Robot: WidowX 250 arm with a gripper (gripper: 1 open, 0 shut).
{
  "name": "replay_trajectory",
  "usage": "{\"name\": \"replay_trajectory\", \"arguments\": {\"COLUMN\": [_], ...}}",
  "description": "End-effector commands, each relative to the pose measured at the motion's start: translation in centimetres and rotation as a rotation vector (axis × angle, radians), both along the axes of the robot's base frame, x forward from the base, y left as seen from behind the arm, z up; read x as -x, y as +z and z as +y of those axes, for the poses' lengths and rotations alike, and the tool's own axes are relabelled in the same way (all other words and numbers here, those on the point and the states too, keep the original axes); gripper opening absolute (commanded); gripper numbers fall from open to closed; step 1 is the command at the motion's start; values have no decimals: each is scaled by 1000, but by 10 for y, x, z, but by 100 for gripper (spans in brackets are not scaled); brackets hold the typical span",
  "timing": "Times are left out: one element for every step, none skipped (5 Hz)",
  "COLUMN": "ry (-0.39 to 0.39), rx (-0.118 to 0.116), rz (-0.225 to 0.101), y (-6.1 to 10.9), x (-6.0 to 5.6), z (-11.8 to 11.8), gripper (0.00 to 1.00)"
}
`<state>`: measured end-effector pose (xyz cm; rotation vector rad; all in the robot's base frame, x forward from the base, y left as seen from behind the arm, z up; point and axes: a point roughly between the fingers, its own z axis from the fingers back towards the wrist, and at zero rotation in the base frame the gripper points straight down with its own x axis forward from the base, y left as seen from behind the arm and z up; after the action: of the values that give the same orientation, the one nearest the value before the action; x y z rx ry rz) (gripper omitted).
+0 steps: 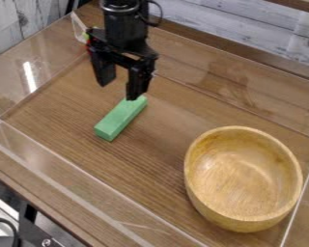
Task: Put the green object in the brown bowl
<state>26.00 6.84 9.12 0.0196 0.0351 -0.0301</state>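
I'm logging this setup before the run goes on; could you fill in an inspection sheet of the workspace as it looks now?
Surface: wooden table, glossy, with clear low walls at its edges.
Job's things: green block flat on the table, not held; wooden bowl upright and empty, at lower right.
Clutter: red toy at the back, mostly hidden by the arm.
Grippers: gripper open, pointing down above the block's far end.
Cables: black ones by the arm's camera and in the bottom-left corner.
Surroundings: pale plank wall behind the table.

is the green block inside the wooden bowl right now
No, the green block lies on the table left of the empty brown bowl.
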Motion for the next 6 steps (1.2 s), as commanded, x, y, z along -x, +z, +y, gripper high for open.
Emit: {"name": "replay_trajectory", "arguments": {"ry": [46, 83, 66, 51, 77, 101], "rx": [-14, -13, -12, -6, 6, 10], "rz": [-42, -37, -29, -25, -19, -14], "y": [-2, -12, -30, -47, -53, -57], "x": [-10, -14, -16, -18, -14, -12], "z": [6, 7, 14, 22, 19, 16], "gripper": [100, 100, 100, 100, 100, 100]}}
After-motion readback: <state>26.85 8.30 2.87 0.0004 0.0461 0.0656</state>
